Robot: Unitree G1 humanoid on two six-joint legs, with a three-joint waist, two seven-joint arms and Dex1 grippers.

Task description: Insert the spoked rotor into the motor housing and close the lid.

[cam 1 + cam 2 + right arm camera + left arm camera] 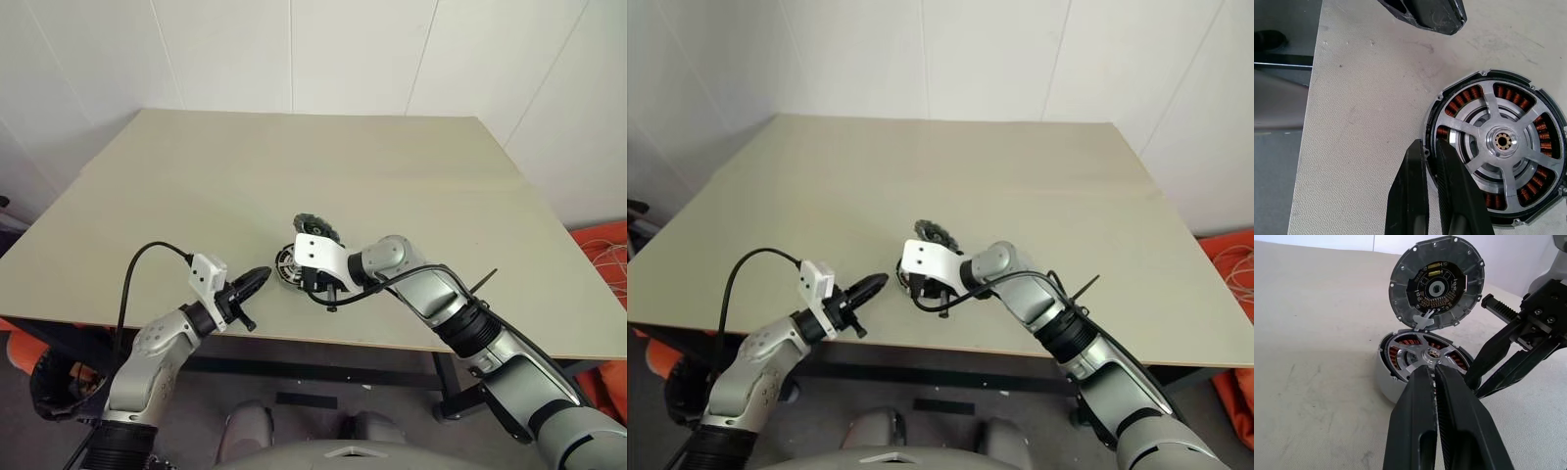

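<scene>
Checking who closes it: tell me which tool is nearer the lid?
Right. The right tool sits at the housing beneath the upright lid; the left tool hangs beside the housing, farther off.

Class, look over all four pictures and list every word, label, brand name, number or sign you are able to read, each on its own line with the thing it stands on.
No text can be read in any view.
Lid: its dark circuit board carries tiny markings and parts, too small to read.
Spoked rotor, motor housing, left gripper, right gripper, table: no lettering shows.
</scene>
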